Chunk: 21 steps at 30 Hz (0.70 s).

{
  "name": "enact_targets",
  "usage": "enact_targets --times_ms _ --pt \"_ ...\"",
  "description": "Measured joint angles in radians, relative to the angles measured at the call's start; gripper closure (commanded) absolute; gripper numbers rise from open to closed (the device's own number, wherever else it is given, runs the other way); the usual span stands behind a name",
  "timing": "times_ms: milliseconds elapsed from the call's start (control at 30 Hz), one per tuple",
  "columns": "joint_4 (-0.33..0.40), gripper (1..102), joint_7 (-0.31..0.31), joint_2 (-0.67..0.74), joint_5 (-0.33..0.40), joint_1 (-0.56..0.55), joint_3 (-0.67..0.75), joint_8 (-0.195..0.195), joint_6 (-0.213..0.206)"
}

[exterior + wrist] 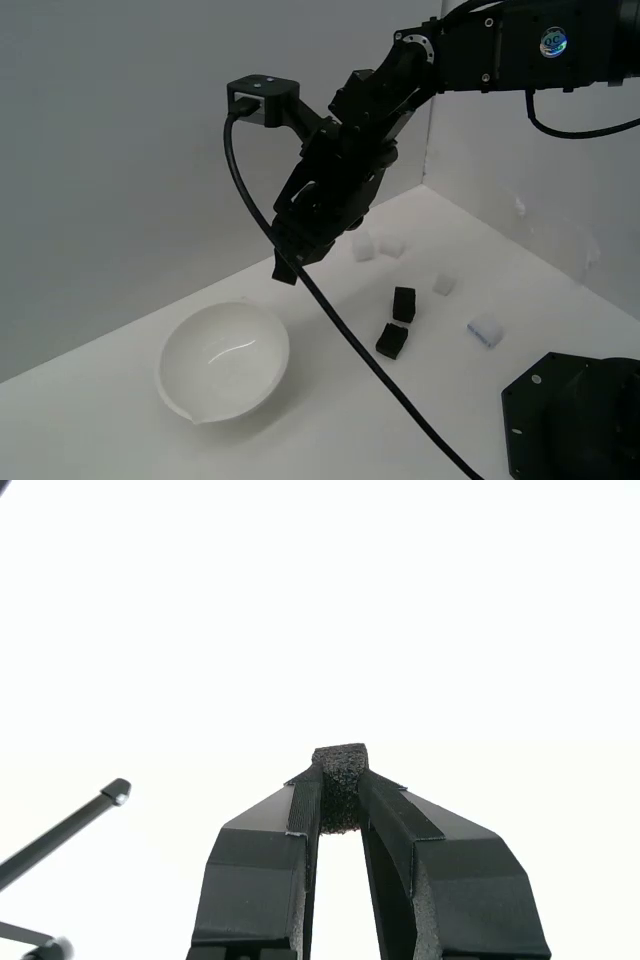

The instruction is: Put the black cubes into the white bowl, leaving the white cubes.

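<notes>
My gripper point(287, 265) hangs in the air above the surface, to the exterior view's right of the white bowl point(224, 360) and higher than its rim. It is shut on a black cube point(340, 785), which the wrist view shows pinched between the two fingertips. Two more black cubes point(403, 303) point(392, 340) lie on the white surface to the exterior view's right of the bowl. The bowl looks empty. White cubes rest further back and to the right: one point(363, 247), another point(392, 245), a third point(443, 285), and one point(485, 330) nearest the robot base.
The black robot base point(570, 415) fills the exterior view's lower right corner. A black cable point(330, 310) hangs from the wrist across the scene in front of the cubes. White walls close off the back and the right side.
</notes>
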Motion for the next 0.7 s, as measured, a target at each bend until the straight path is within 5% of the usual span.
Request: enact_targets --times_ms 333,400,533,700 --pt "-0.124 98 0.000 -0.143 -0.127 -0.132 -0.143 -0.002 -0.060" --pt "-0.137 84 0.000 -0.156 -0.140 -0.146 -0.153 0.005 -0.094" --pt "-0.141 26 -0.012 -0.163 -0.143 -0.149 -0.161 0.008 -0.155" --pt "-0.141 19 -0.015 -0.176 -0.146 -0.150 -0.175 0.008 -0.167"
